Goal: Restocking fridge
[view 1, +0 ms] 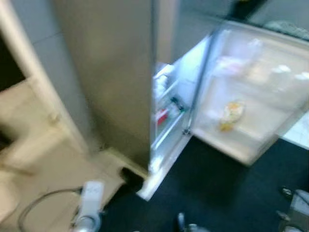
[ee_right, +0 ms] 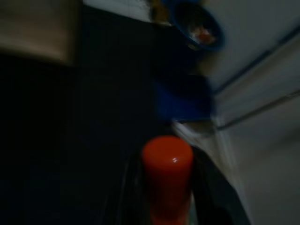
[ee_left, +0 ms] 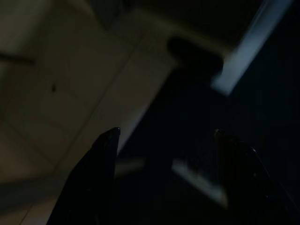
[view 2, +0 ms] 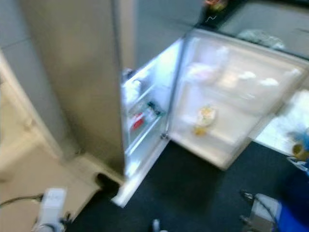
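A dark floor (view 1: 217,188) is seen leading to the open fridge (view 1: 166,108), so the orange-capped bottle (ee_right: 167,176) pinched in the right gripper (ee_right: 168,187) is probably best kept upright till a shelf is reached, left gripper (ee_left: 164,140) spread and empty.

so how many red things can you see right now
2: a red-topped bottle held between the right gripper fingers, and a small red item on a shelf inside the open fridge. Blur may hide others.

Left end effector (ee_left: 164,140) hangs spread; right end effector (ee_right: 166,187) grips something.
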